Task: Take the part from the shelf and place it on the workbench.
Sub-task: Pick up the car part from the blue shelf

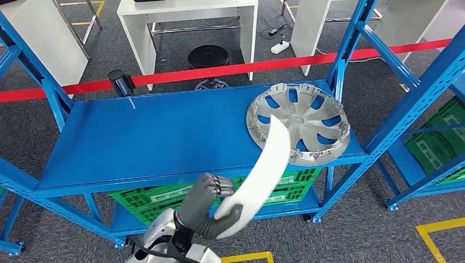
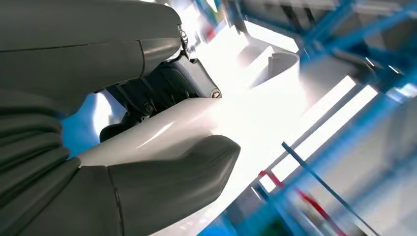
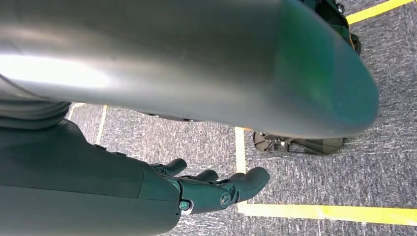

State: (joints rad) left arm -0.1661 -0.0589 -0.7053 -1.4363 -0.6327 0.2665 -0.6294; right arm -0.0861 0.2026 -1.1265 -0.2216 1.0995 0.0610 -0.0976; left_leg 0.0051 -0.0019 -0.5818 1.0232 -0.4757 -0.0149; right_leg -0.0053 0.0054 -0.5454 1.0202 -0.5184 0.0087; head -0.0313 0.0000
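Observation:
My left hand [image 1: 211,205] grips a long curved white part [image 1: 266,175] at its lower end, in front of the blue shelf [image 1: 148,137]. The part arcs up and to the right, its tip overlapping the silver hubcap [image 1: 299,123] lying on the shelf's right end. In the left wrist view the thumb [image 2: 172,189] and dark fingers [image 2: 162,88] clamp the white part [image 2: 255,113] between them. My right hand [image 3: 211,189] hangs beside my body above grey carpet, its fingers loosely apart with nothing in them.
Green crates [image 1: 285,183] sit on the lower shelf level. A second blue rack with a green crate [image 1: 438,137] stands at the right. A red barrier tape [image 1: 247,68] runs behind the shelf, with white tables [image 1: 186,22] beyond. Yellow floor lines [image 3: 324,211] mark the carpet.

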